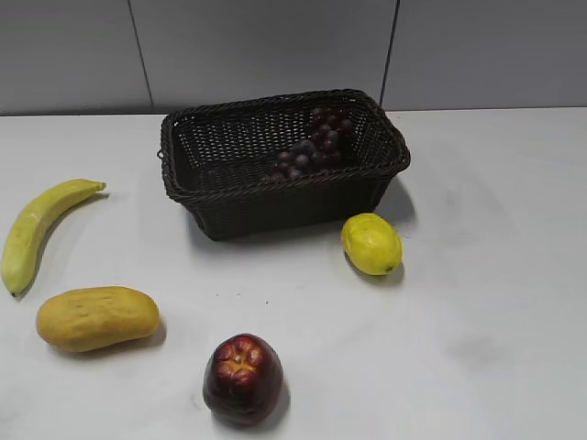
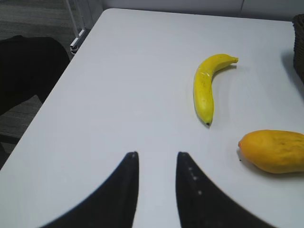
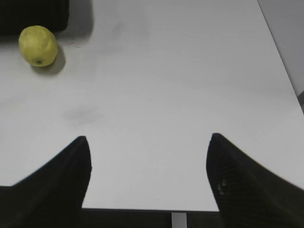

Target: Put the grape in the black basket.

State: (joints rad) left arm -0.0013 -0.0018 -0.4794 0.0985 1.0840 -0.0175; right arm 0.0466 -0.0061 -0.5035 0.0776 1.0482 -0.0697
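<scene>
From the exterior view alone we see the grape bunch (image 1: 315,147) lying inside the black basket (image 1: 220,197) on the white worktop (image 1: 477,302), an apple (image 1: 242,378) in front. Our left tool (image 2: 156,159), narrowly parted and empty, faces banana (image 2: 205,87) and mango (image 2: 274,150). Our right tool (image 3: 149,142), spread wide and empty, faces the lemon (image 3: 38,45).

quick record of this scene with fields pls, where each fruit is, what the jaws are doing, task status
grapes: inside the basket, toward its right side
lemon: on the table, just in front of the basket's right corner
banana: far left of the table
mango: front left, below the banana
apple: front centre
left gripper: jaws narrowly apart, holding nothing
right gripper: jaws wide apart, holding nothing
task status: looks done
</scene>
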